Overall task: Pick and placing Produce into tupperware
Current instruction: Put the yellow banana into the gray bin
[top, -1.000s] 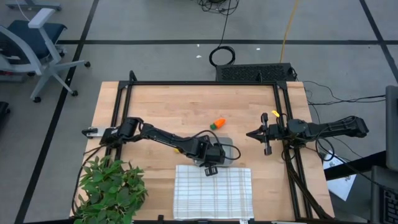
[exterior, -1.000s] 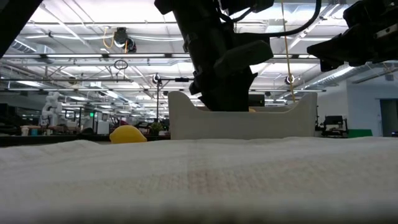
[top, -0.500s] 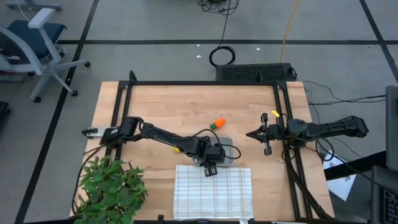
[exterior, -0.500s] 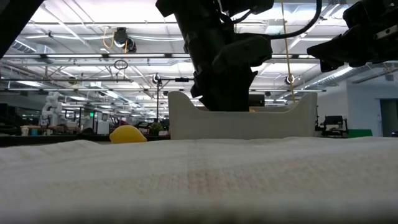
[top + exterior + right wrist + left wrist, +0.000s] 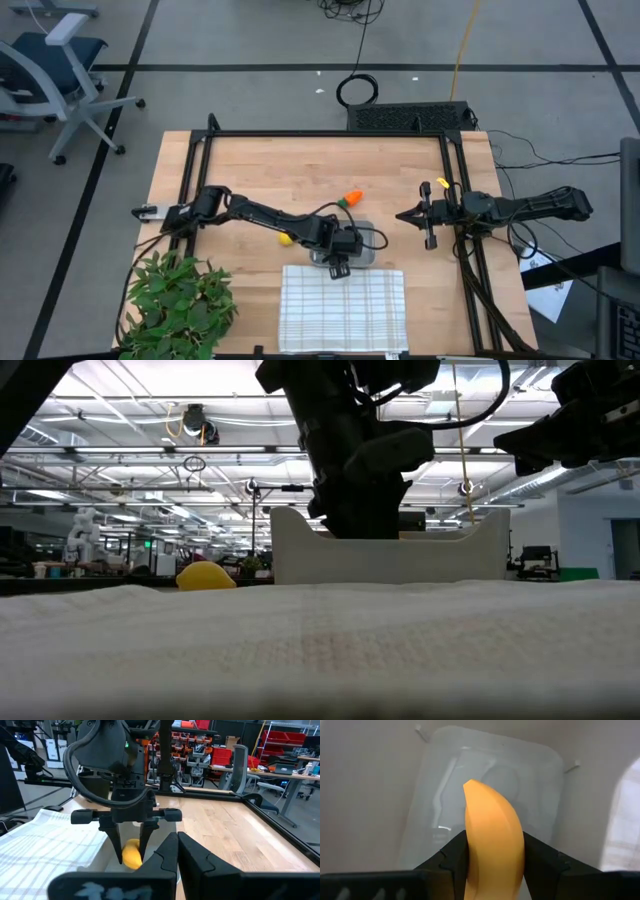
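My left gripper (image 5: 494,840) hangs over the translucent grey tupperware (image 5: 435,780) and is shut on a yellow banana (image 5: 490,810). In the high view the tupperware (image 5: 368,243) sits at the table's middle, just beyond the white checked cloth. An orange carrot with a green top (image 5: 350,198) lies on the wood beyond the tupperware. A small round yellow fruit (image 5: 285,238) lies to its left, under my left arm. My right gripper (image 5: 420,215) waits shut at the table's right, holding nothing. The right wrist view also shows the left gripper (image 5: 131,851) with the banana (image 5: 131,857). My left gripper pinches the banana between its two fingers, one on each long side (image 5: 470,847). The fingers slant steeply down from the table's left. The banana's free end (image 5: 470,786) sticks out past the fingertips toward the tupperware's floor. Whether it touches the floor, I cannot tell.
The white checked cloth (image 5: 343,305) lies at the near edge in front of the tupperware. A big leafy green plant (image 5: 180,305) stands at the near left corner. A black frame (image 5: 330,133) borders the table, and bare wood lies on the far half.
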`<state>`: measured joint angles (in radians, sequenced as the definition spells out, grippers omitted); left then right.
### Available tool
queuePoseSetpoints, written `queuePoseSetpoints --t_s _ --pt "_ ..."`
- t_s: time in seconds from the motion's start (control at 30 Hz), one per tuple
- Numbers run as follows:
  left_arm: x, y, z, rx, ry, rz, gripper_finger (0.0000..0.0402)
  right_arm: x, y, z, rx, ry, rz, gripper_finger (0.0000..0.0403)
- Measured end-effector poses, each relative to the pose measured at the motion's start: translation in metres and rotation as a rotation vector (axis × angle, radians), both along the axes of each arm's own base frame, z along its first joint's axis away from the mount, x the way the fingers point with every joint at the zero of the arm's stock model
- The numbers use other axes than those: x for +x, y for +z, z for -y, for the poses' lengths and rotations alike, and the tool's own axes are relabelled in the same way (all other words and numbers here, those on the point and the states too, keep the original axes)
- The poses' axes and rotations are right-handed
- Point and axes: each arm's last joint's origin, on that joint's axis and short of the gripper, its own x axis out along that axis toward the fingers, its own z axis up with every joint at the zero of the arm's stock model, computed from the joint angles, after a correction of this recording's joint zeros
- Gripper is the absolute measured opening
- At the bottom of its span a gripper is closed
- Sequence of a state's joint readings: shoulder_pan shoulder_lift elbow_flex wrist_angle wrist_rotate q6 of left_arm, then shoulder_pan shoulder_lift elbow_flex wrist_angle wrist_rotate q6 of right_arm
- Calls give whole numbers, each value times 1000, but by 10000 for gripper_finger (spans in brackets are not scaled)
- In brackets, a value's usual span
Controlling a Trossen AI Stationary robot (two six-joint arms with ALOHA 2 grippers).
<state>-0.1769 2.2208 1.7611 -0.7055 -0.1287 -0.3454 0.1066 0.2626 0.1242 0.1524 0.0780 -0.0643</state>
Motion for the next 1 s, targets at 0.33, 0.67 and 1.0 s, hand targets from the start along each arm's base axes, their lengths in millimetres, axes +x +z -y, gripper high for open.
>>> queuePoseSetpoints --t_s 0.33,0.67,1.0 --pt "0 0 2 -21 -15 -5 150 0 0 0 0 0 0 0" --pt "0 0 2 -42 -28 -9 150 0 0 0 0 0 0 0" --pt "-1 1 4 12 -42 -2 150 0 0 0 0 0 0 0"
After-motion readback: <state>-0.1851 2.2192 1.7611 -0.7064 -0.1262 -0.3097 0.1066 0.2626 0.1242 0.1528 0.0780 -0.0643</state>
